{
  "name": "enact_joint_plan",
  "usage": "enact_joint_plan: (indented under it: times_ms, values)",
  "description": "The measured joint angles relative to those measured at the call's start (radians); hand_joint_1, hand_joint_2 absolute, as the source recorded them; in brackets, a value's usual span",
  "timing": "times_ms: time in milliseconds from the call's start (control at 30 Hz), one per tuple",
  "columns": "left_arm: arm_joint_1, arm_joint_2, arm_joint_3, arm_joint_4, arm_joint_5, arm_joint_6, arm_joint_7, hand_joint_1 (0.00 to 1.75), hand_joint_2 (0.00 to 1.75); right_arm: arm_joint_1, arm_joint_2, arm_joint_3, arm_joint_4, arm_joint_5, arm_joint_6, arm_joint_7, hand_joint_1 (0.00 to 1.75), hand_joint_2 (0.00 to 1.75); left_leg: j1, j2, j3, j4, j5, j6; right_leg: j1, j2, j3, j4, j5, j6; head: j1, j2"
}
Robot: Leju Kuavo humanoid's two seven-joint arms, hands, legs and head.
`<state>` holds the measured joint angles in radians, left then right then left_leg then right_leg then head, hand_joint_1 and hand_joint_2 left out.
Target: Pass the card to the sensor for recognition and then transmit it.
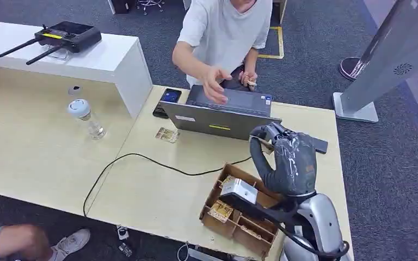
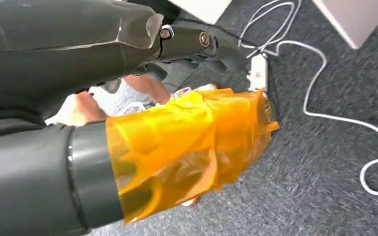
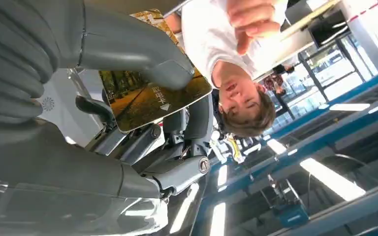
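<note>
Right hand [image 3: 128, 73] pinches card [image 3: 152, 98], raised right of laptop [image 1: 223, 117] | left hand [image 2: 177, 147] hangs low, grip unclear | risk: thin pinch, card may slip before person's hand [image 1: 215, 84] takes it

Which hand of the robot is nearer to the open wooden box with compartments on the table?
Right. The right hand, holding a card, is raised just above the brown wooden compartment box. The left hand hangs low over the grey carpet, off the table.

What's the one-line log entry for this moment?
right hand: holds card, raised | left hand: hanging over floor | person: reaching
</note>
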<state>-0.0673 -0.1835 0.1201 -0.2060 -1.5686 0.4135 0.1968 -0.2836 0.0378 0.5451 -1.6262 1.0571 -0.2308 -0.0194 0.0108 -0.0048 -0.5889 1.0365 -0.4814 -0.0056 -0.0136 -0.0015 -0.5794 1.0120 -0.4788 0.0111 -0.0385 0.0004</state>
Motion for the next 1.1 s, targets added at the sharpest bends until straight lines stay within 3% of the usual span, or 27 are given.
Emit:
enact_joint_plan:
  times_ms: [633,667,700,833,867,1100]
  values:
    - [-0.024,0.007,-0.114,0.0,0.0,-0.048,-0.007,0.0,0.0,-0.212,0.06,0.001,0.229,-0.02,0.087,0.069,1.75,1.75,0.0,0.0,0.0,0.0,0.0,0.0,0.0,0.0,0.0,0.001,0.001,0.0,0.0,0.0]
    - [-0.024,0.008,-0.115,0.0,0.0,-0.048,-0.009,0.0,0.0,-0.215,0.063,0.002,0.233,-0.02,0.087,0.069,0.16,1.75,0.0,0.0,0.0,0.0,0.0,0.0,0.0,0.0,0.0,0.001,0.0,0.0,0.0,0.0]
    - [-0.024,0.008,-0.115,0.0,0.001,-0.048,-0.01,0.0,0.0,-0.216,0.067,0.003,0.238,-0.02,0.088,0.068,0.02,1.75,0.0,0.0,0.0,0.0,0.0,0.0,0.0,0.0,0.0,0.001,0.0,0.0,0.0,0.0]
    - [-0.024,0.008,-0.118,0.0,0.002,-0.048,-0.011,0.0,0.0,-0.217,0.072,0.01,0.244,-0.032,0.09,0.064,0.0,1.75,0.0,0.0,0.0,0.0,0.0,0.0,0.0,0.0,0.0,0.001,0.0,0.0,0.0,0.0]
    - [-0.024,0.008,-0.119,0.0,0.003,-0.048,-0.011,0.0,0.0,-0.217,0.072,0.011,0.244,-0.033,0.09,0.063,0.0,0.0,0.0,0.0,0.0,0.0,0.0,0.0,0.0,0.0,0.0,0.0,0.0,0.0,0.0,0.0]
    - [-0.023,0.009,-0.119,0.0,0.011,-0.046,-0.011,0.0,0.0,-0.207,0.077,0.02,0.229,-0.055,0.084,0.045,0.0,0.0,0.0,0.0,0.0,0.0,0.0,0.0,0.0,0.0,0.0,0.0,0.0,0.0,0.0,0.0]
